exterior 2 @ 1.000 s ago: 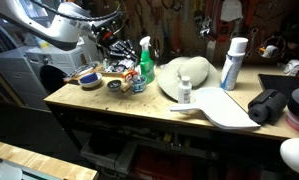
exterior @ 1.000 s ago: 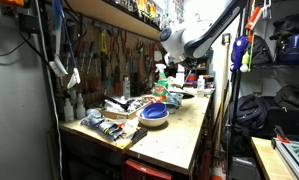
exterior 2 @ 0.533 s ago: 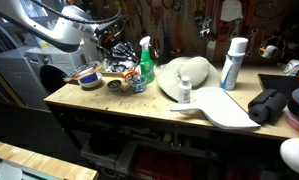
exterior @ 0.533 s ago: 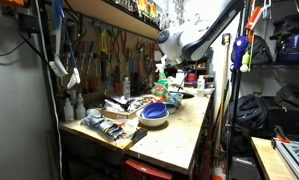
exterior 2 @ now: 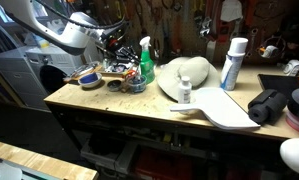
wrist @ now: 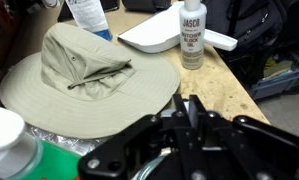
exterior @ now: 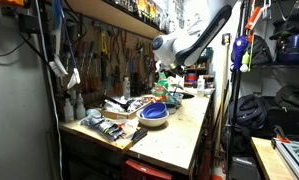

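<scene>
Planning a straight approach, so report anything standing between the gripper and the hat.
Nothing visible does. In the wrist view the gripper points towards the white bottle, not the hat. The spray bottle sits off to the side, lower left.

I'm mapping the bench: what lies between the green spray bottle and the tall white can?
A beige hat lies between the spray bottle and the can, in an exterior view.

White, rounded, glossy casings are noted on the arm. The gripper is finished in black, with angular linkages.
</scene>
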Action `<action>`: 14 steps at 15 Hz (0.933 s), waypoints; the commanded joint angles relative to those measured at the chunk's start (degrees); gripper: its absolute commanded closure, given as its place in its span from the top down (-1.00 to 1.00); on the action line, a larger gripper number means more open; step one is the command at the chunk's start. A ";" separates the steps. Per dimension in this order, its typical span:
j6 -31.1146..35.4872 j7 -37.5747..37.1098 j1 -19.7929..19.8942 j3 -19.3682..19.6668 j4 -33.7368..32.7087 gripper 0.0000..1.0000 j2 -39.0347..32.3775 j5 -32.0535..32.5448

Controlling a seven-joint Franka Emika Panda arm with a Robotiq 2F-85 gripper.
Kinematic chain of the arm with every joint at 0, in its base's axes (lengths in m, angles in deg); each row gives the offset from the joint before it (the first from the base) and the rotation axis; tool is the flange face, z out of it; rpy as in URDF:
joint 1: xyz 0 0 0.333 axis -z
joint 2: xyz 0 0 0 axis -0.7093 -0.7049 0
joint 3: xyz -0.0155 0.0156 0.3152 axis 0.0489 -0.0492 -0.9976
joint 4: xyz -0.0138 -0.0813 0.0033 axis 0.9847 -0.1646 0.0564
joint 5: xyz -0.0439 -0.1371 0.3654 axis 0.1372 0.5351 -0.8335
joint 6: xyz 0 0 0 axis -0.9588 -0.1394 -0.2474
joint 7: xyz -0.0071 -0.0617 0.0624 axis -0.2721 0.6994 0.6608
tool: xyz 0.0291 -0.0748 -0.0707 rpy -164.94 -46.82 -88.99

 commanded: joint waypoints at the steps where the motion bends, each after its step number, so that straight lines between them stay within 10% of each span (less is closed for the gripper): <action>1: -0.13 0.95 0.19 -0.19 -2.33 -0.84 -2.83 0.44; 6: -1.49 2.79 0.16 -0.41 -3.97 -0.82 -4.99 -0.43; 7: -1.55 3.62 0.18 -0.47 -3.92 -0.30 -5.27 -0.56; 14: 1.02 4.99 2.31 0.17 -0.99 0.61 -0.22 -3.50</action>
